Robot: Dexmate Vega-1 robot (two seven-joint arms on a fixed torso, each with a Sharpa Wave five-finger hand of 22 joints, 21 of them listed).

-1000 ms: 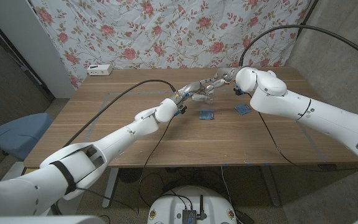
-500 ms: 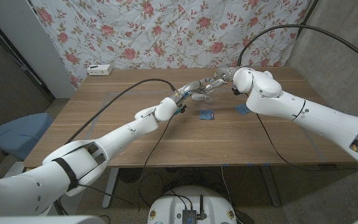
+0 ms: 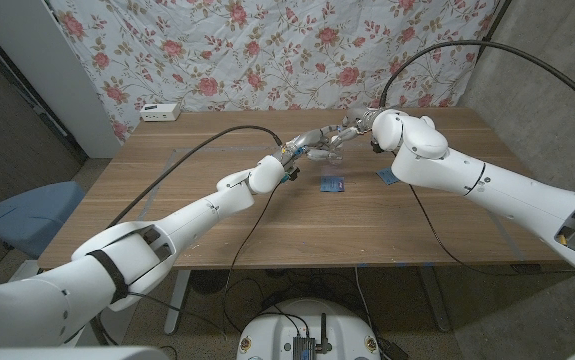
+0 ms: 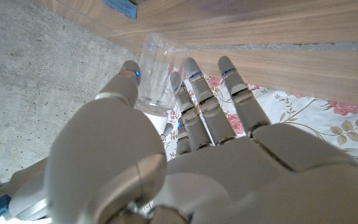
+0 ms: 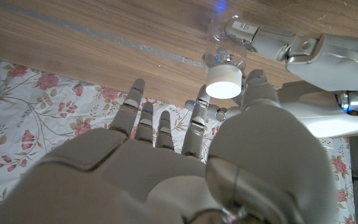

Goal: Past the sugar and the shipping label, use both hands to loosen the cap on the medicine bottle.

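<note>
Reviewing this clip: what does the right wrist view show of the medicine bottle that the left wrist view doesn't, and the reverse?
Right wrist view: the bottle's white cap, round face toward the camera, at the right hand's fingertips, and the left hand gripping the bottle from the far side.

Left wrist view: the clear bottle side-on, held between the left hand's thumb and fingers, its cap hidden; a blue packet lies on the wooden table beyond.

Both: the clear bottle off the table, the wood and the floral cloth.
</note>
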